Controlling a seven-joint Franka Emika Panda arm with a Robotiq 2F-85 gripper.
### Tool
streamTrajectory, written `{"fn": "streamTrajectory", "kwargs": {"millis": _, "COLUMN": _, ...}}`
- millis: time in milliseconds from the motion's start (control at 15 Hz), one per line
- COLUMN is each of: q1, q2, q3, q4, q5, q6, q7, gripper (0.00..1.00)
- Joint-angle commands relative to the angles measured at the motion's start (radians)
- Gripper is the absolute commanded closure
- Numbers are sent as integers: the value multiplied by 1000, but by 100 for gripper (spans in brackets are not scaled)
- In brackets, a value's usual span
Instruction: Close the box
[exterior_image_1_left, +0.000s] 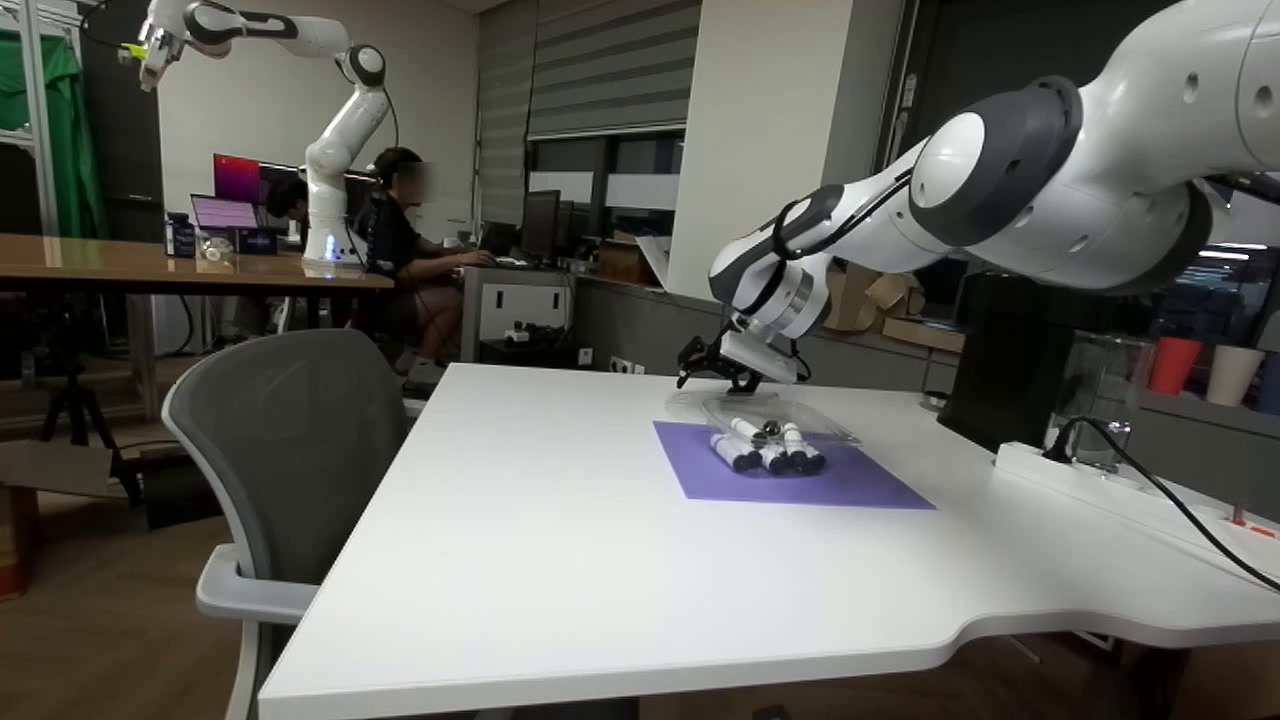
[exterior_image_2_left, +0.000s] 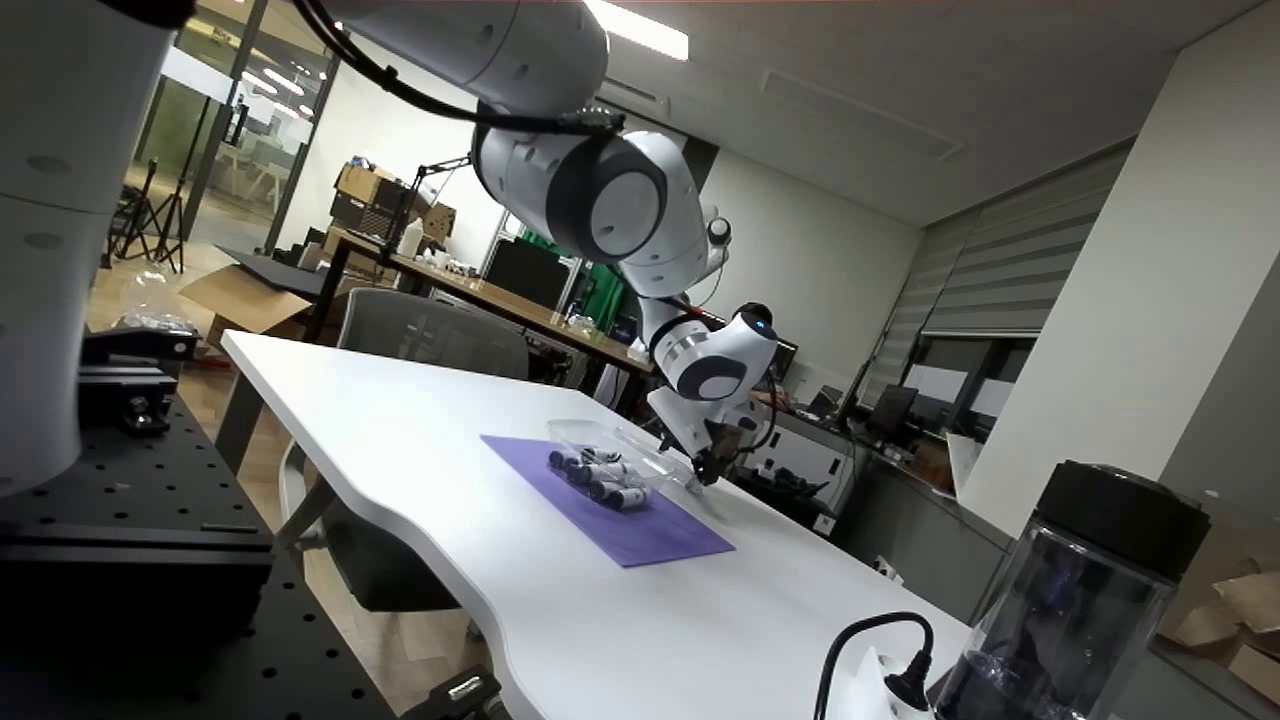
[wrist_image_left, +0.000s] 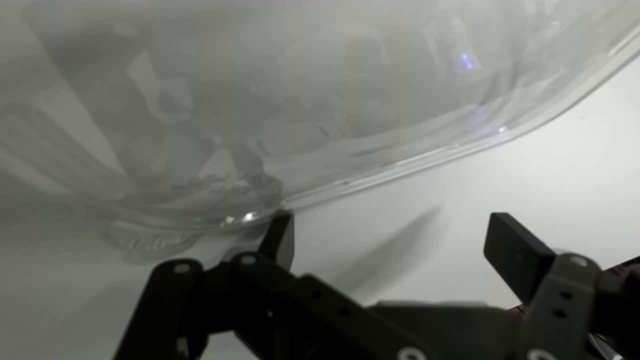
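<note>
As one lid (wrist_image_left: 320, 110) is lying open, catching its edge is apparently being attempted, one gripper (wrist_image_left: 390, 222) gaping wide near it, seemingly holding nothing; the next move is calling for folding it over. Left to right in an exterior view, one mat (exterior_image_2_left: 645, 545) is lying under one box (exterior_image_2_left: 582, 432), at least five markers (exterior_image_2_left: 604, 471) sitting inside.

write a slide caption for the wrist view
Open gripper over a white table, one fingertip at the rim of what looks like a clear box lid, contact unclear.
</note>
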Motion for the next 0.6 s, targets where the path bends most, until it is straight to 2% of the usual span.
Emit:
{"fn": "streamTrajectory", "kwargs": {"millis": 0, "q1": 3, "q2": -3, "q3": -35, "q4": 52, "q5": -16, "q6": -184, "q7": 86, "gripper": 0}}
{"fn": "streamTrajectory", "kwargs": {"millis": 333, "q1": -9, "q2": -2, "q3": -35, "q4": 99, "q5": -2, "q6": -354, "q7": 102, "gripper": 0}}
{"fn": "streamTrajectory", "kwargs": {"millis": 533, "q1": -16, "q2": 1, "q3": -27, "q4": 122, "q5": 7, "q6": -384, "q7": 98, "gripper": 0}}
